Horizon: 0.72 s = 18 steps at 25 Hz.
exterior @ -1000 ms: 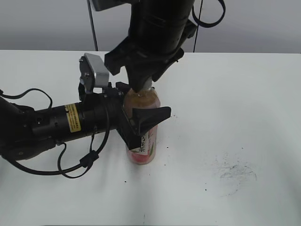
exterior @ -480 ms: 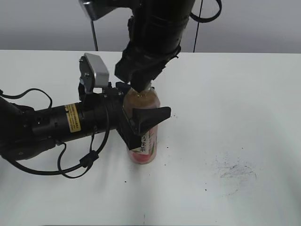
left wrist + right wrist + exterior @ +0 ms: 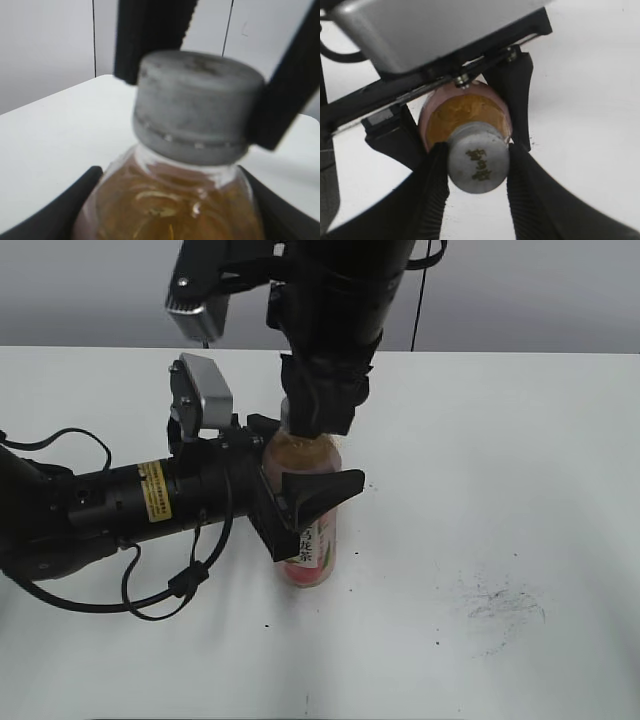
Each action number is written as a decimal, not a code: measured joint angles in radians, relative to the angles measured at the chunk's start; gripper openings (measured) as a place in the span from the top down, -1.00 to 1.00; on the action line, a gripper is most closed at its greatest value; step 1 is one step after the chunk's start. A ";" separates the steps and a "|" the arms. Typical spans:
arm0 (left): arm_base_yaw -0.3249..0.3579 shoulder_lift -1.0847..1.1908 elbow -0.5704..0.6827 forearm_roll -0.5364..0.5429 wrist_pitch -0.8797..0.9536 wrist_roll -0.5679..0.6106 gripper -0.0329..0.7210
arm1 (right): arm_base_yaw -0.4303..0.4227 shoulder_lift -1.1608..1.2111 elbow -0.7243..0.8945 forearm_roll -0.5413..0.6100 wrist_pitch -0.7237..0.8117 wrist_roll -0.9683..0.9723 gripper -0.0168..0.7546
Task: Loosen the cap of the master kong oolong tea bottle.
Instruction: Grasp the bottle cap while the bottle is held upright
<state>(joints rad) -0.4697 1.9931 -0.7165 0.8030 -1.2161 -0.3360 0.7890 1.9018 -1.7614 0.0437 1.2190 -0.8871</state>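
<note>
In the exterior view I see the master kong oolong tea bottle [image 3: 311, 540] standing upright on the white table [image 3: 500, 490], near its middle. My left gripper [image 3: 300, 502] reaches in from the left side and is clamped around the bottle's body, one black finger across the front of the label. My right gripper [image 3: 318, 415] comes straight down from above onto the bottle's neck; the cap itself is hidden behind its fingers here.

In the left wrist view I am looking across at the cap [image 3: 195, 107], grey and ribbed, filling the middle of the picture. A black finger of the right gripper presses against each side of it. Below, the amber shoulder of the bottle sits between the left gripper's own fingers [image 3: 60, 212].

In the right wrist view I look down on the cap's top with its dark logo. The right gripper's two fingers [image 3: 432, 185] are closed against its sides.
</note>
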 joint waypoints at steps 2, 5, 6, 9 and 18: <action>0.000 0.000 0.000 0.002 0.000 0.002 -0.27 | 0.000 -0.001 0.000 -0.001 0.000 -0.114 0.25; 0.000 0.000 0.000 0.007 0.000 0.004 -0.27 | 0.000 -0.002 0.000 0.002 0.000 -0.281 0.25; 0.000 0.000 0.000 0.006 -0.001 0.005 -0.27 | -0.001 -0.003 0.000 0.003 0.000 -0.337 0.25; 0.000 0.000 0.000 0.009 -0.001 0.008 -0.27 | -0.002 -0.004 0.000 0.006 0.000 -0.494 0.25; 0.000 0.000 0.000 0.009 -0.001 0.012 -0.27 | -0.003 -0.006 -0.001 0.016 -0.005 -1.084 0.25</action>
<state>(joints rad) -0.4697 1.9931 -0.7165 0.8121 -1.2172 -0.3239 0.7862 1.8961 -1.7623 0.0597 1.2141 -1.9712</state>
